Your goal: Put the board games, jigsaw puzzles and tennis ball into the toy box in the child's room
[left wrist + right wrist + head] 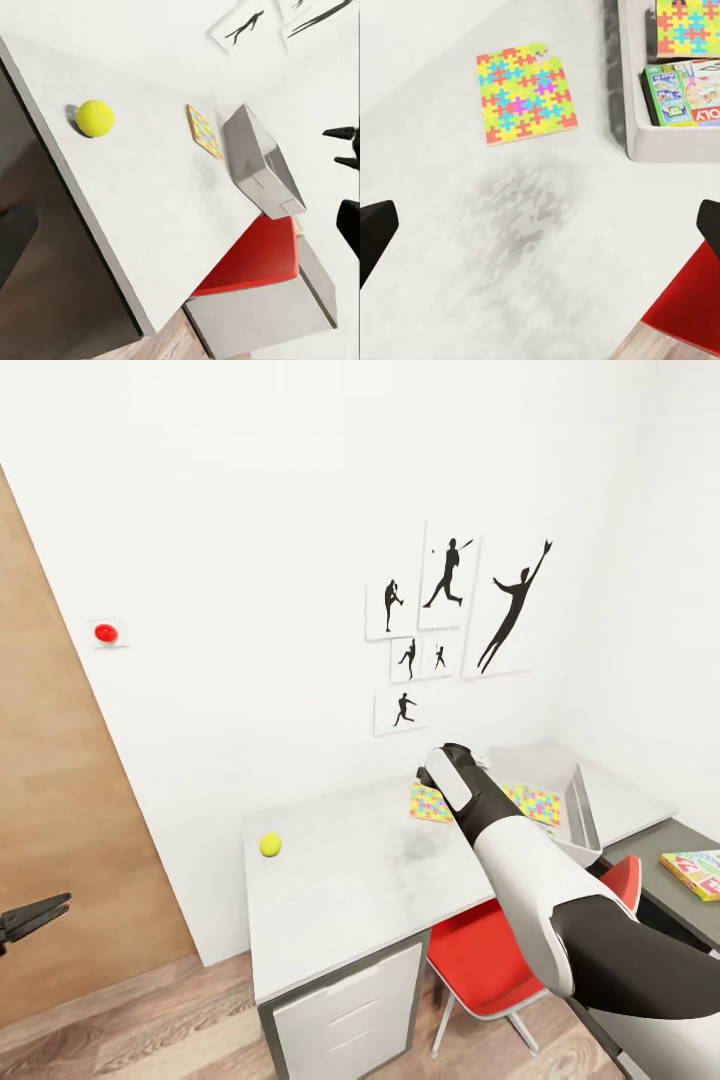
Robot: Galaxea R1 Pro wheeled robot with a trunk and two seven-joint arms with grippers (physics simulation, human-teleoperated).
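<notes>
the right arm (540,880) reaches out over the pale table (340,890), its wrist hanging above the middle of the top. from the right wrist view the two dark fingertips (375,232) sit far apart at either edge of the picture with nothing between them, so the right gripper (540,232) is released. the left gripper (35,917) hangs low at about 8 o'clock in the head view, off the table beside the wooden door (60,830); its thin black fingers look slightly parted at the tips and hold nothing, though i cannot tell for sure how wide they stand.

the tennis ball (270,844) rests alone near the table's left edge, well apart from everything else. one jigsaw puzzle (526,96) lies flat on the table just beside the toy box (575,810), not touching it. inside the toy box, the right wrist view shows a second jigsaw puzzle (688,26) and a green-framed board game (679,94) lying next to it. another board game (695,872) lies on the dark cabinet top (660,840) at 3 o'clock. a red chair (500,950) is tucked under the table, and the black silhouette posters (455,620) hang on the wall above.
</notes>
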